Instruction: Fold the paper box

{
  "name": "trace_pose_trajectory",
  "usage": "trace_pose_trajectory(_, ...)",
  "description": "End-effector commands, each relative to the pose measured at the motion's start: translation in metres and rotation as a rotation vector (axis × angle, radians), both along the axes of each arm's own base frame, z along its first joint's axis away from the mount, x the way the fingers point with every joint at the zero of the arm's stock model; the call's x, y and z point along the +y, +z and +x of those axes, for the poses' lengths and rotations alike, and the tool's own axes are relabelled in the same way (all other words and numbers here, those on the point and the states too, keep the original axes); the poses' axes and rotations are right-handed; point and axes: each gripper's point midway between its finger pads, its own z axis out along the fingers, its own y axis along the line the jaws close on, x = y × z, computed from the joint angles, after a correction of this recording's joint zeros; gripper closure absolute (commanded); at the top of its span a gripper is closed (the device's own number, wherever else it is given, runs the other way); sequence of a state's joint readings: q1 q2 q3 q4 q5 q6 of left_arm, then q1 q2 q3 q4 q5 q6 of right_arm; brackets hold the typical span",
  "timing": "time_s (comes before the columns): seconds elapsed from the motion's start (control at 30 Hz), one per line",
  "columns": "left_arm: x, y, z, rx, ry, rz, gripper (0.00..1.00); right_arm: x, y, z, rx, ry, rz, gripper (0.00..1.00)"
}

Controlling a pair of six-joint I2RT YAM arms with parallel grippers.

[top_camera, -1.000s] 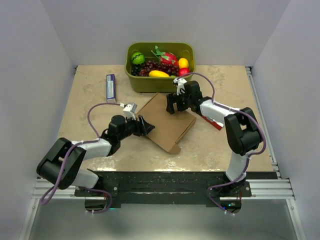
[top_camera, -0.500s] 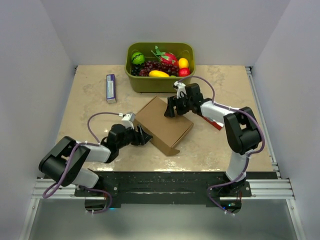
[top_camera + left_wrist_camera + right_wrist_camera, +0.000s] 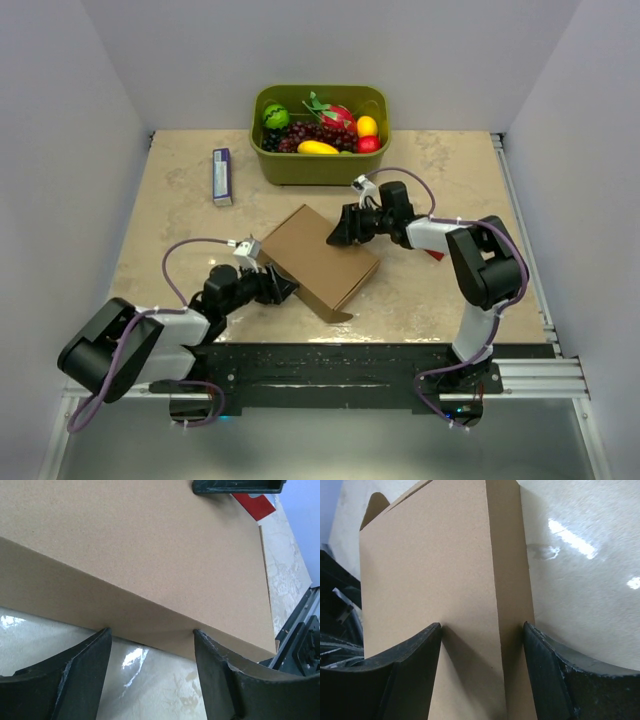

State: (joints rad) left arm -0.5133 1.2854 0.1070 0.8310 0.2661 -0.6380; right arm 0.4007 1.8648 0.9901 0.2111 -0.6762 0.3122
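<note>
Bench (image 3: 180, 200): pale marbled top, grey walls on three sides.
Paper box (image 3: 318, 260): brown cardboard, folded into a shallow box, lying diagonally mid-bench between your two arms.
Left jaws: spread apart, tips against the box's near-left wall.
Right jaws: spread apart at the far-right edge, one finger over the top face, one beside the side wall.
Green tub (image 3: 320, 168): holds fruit, far edge, apart from the box.

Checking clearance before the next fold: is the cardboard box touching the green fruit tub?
No, in the top view a strip of bare table separates the paper box from the green tub.
</note>
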Motion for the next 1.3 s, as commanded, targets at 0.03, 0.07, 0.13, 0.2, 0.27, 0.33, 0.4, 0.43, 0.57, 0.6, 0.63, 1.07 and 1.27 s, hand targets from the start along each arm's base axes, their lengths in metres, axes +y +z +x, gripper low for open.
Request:
trace_pose_trajectory(0.03, -0.004, 0.069, 0.016, -0.278, 0.014, -0.122, 0.28, 0.017, -0.032, -0.089, 0.344, 0.16, 0.04, 0.58)
trace_pose_trajectory(0.07, -0.004, 0.077, 0.014, -0.307, 0.013, -0.139, 0.28, 0.022, -0.035, -0.095, 0.359, 0.18, 0.041, 0.6)
trace_pose_trajectory(0.13, -0.005, 0.084, 0.012, -0.331, 0.005, -0.156, 0.28, 0.029, -0.032, -0.103, 0.375, 0.214, 0.062, 0.61)
trace_pose_trajectory(0.2, -0.006, 0.096, 0.011, -0.37, -0.002, -0.172, 0.28, 0.036, -0.032, -0.11, 0.383, 0.237, 0.064, 0.62)
trace_pose_trajectory(0.27, -0.006, 0.103, 0.011, -0.392, -0.002, -0.177, 0.28, 0.043, -0.03, -0.115, 0.381, 0.264, 0.066, 0.62)
trace_pose_trajectory(0.33, -0.006, 0.11, 0.011, -0.406, 0.004, -0.185, 0.28, 0.047, -0.027, -0.118, 0.385, 0.281, 0.075, 0.61)
trace_pose_trajectory(0.4, -0.005, 0.122, 0.009, -0.437, 0.012, -0.203, 0.28, 0.052, -0.024, -0.121, 0.386, 0.299, 0.082, 0.6)
trace_pose_trajectory(0.43, -0.003, 0.126, 0.01, -0.447, 0.024, -0.204, 0.28, 0.055, -0.022, -0.123, 0.391, 0.318, 0.092, 0.6)
trace_pose_trajectory(0.57, 0.001, 0.156, 0.01, -0.515, 0.042, -0.196, 0.27, 0.063, -0.018, -0.128, 0.395, 0.35, 0.094, 0.58)
trace_pose_trajectory(0.6, 0.002, 0.16, 0.01, -0.524, 0.043, -0.193, 0.27, 0.064, -0.018, -0.129, 0.399, 0.351, 0.091, 0.58)
trace_pose_trajectory(0.63, 0.003, 0.163, 0.009, -0.534, 0.046, -0.187, 0.27, 0.065, -0.016, -0.127, 0.391, 0.353, 0.094, 0.58)
trace_pose_trajectory(1.07, -0.006, 0.223, 0.006, -0.644, 0.009, -0.251, 0.27, 0.07, -0.004, -0.126, 0.375, 0.377, 0.102, 0.43)
trace_pose_trajectory(1.27, -0.011, 0.242, 0.007, -0.693, 0.004, -0.273, 0.27, 0.071, -0.004, -0.127, 0.372, 0.383, 0.1, 0.27)
